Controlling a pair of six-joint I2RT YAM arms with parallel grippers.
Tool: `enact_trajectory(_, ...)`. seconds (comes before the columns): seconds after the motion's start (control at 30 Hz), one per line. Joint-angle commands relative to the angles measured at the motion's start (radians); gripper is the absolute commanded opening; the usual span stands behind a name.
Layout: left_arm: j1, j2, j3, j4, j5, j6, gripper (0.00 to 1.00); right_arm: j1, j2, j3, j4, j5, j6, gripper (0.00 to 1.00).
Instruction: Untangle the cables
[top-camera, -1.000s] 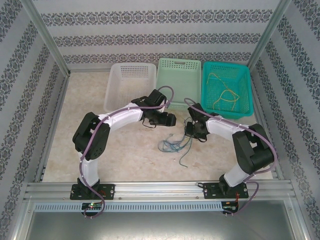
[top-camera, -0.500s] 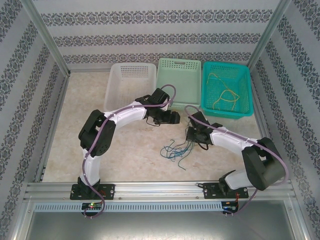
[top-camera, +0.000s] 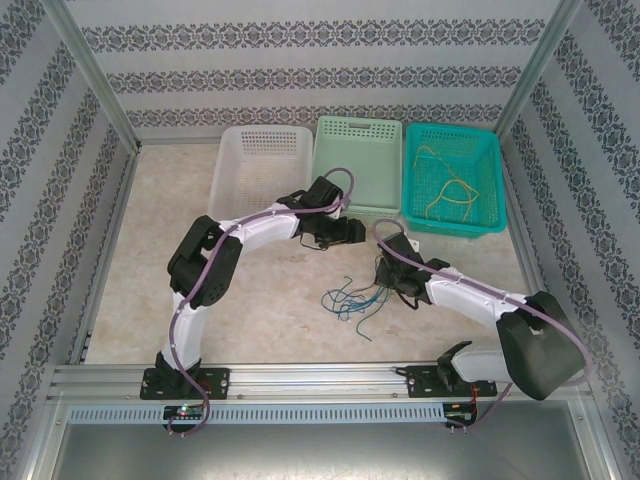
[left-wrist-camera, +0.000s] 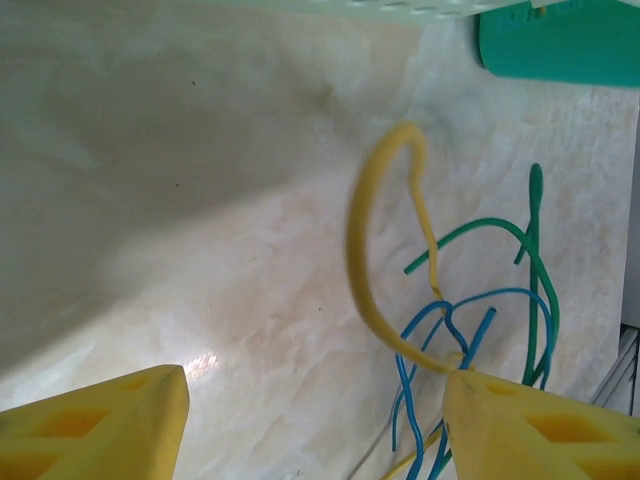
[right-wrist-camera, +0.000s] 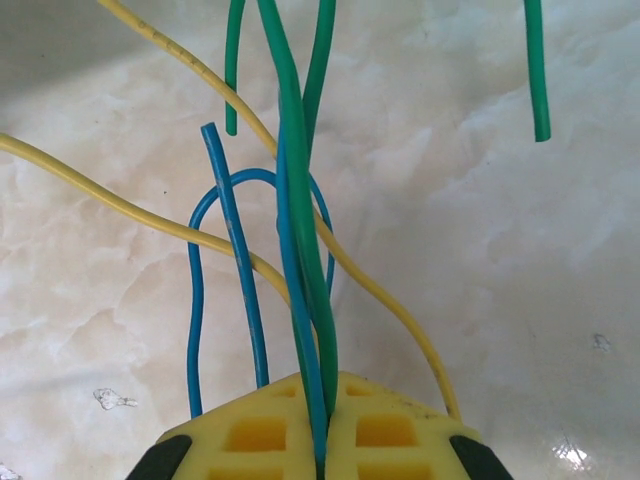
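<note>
Top view: the cables (top-camera: 352, 298) lie in a loose blue-green tangle on the table (top-camera: 260, 300) between the arms, just beside the right gripper (top-camera: 388, 282). The left gripper (top-camera: 345, 233) hangs before the pale green basket (top-camera: 358, 160). Left wrist: fingers (left-wrist-camera: 95, 425) well apart. A yellow cable (left-wrist-camera: 362, 270) arcs up between them, its end possibly touching one finger. Right wrist: fingers (right-wrist-camera: 390, 440) pressed together, clamped on a green cable (right-wrist-camera: 290, 120) and a blue strand alongside it.
</note>
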Motion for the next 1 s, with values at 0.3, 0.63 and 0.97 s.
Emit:
enact_trajectory(0.3, -0.018, 0.014, 0.015, 0.137, 0.013, -0.08, 0.63, 0.055, 0.013, -0.017, 0.049, 0.045, 0.032, 0.0)
enact_trajectory(0.63, -0.02, -0.03, -0.019, 0.152, 0.035, -0.066, 0.65, 0.056, 0.044, -0.013, 0.028, 0.082, 0.079, 0.0)
enact_trajectory(0.97, -0.022, -0.102, -0.101, 0.1, 0.022, -0.039, 0.65, 0.029, 0.05, 0.006, 0.039, 0.081, 0.106, 0.0)
